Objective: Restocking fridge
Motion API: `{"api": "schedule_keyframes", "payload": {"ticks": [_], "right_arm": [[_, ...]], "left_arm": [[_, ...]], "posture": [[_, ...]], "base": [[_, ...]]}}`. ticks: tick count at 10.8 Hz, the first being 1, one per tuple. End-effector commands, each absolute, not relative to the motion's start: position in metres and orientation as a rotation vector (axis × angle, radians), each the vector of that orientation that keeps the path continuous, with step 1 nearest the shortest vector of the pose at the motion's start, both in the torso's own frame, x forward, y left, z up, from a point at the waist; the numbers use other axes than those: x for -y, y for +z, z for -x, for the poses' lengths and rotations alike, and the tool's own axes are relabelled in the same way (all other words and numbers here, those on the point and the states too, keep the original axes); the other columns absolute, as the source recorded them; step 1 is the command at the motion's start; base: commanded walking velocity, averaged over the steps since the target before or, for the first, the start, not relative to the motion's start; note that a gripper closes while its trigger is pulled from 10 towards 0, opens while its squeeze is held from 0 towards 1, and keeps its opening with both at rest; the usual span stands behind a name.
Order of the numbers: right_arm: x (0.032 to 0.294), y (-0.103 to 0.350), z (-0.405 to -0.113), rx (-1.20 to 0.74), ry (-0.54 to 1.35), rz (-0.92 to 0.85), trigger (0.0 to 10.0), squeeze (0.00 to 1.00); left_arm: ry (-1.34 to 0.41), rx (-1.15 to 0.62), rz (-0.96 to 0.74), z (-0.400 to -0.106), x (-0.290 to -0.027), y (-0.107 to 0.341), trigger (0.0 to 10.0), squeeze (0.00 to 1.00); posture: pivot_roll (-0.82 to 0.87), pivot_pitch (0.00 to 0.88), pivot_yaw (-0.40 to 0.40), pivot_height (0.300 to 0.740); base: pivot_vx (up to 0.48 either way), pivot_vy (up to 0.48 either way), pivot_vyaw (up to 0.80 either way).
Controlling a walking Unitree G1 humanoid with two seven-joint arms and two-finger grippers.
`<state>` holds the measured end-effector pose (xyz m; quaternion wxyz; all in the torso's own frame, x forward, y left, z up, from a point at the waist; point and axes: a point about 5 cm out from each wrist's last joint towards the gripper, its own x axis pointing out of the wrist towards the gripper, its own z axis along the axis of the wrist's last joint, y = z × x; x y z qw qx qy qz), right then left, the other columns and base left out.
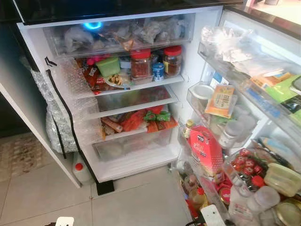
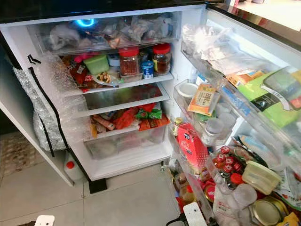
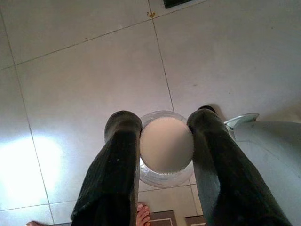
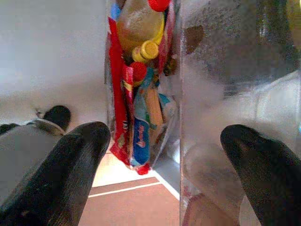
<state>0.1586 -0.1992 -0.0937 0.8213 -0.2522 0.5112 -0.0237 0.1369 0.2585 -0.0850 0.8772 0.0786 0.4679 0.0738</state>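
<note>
we can't read any label on the round container (image 3: 166,146) in our left gripper (image 3: 164,141); its pale lid faces the wrist camera, its axis running down towards the tiled floor (image 3: 70,70). both fingers (image 3: 117,160) press its sides, narrowly spread. ahead, the fridge (image 1: 28,42) stands open, red-lidded jars (image 1: 141,63) upright on a shelf. our right gripper (image 4: 164,141) gapes wide, empty, beside the door bin (image 4: 211,117) of bottles; the packet print there is too blurred to read.
</note>
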Motion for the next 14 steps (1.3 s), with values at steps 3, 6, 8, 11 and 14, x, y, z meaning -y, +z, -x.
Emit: {"api": "schedule_keyframes", "payload": {"ticks": [3,6,8,11,14], "right_arm": [[0.202,-0.09,-0.164,-1.066,-0.105,0.605,10.0,0.0],[0.28,-0.079,-0.138,-1.1,-0.232,0.685,10.0,0.0],[0.291,-0.075,-0.138,-1.099,-0.259,0.703,10.0,0.0],[0.294,-0.073,-0.141,-1.087,-0.254,0.665,10.0,0.0],[0.242,-0.094,-0.136,-1.143,-0.038,0.409,10.0,0.0]], "left_arm": [[0.168,-0.974,-0.168,-0.134,-0.262,-0.085,10.0,0.0],[0.17,-0.967,-0.17,-0.136,-0.263,-0.084,10.0,0.0],[0.173,-0.965,-0.168,-0.136,-0.263,-0.084,10.0,0.0],[0.172,-0.96,-0.159,-0.137,-0.262,-0.084,10.0,0.0],[0.177,-0.943,-0.155,-0.138,-0.261,-0.083,10.0,0.0]], "posture": [[0.07,0.0,0.003,0.74],[0.07,0.0,0.005,0.74],[0.07,0.0,0.004,0.74],[0.08,0.0,-0.003,0.74],[0.08,0.0,-0.006,0.74]], "base": [[0.0,0.0,0.0],[0.0,0.0,0.0],[0.0,0.0,0.0],[0.0,0.0,0.0],[0.0,0.0,0.0]]}}
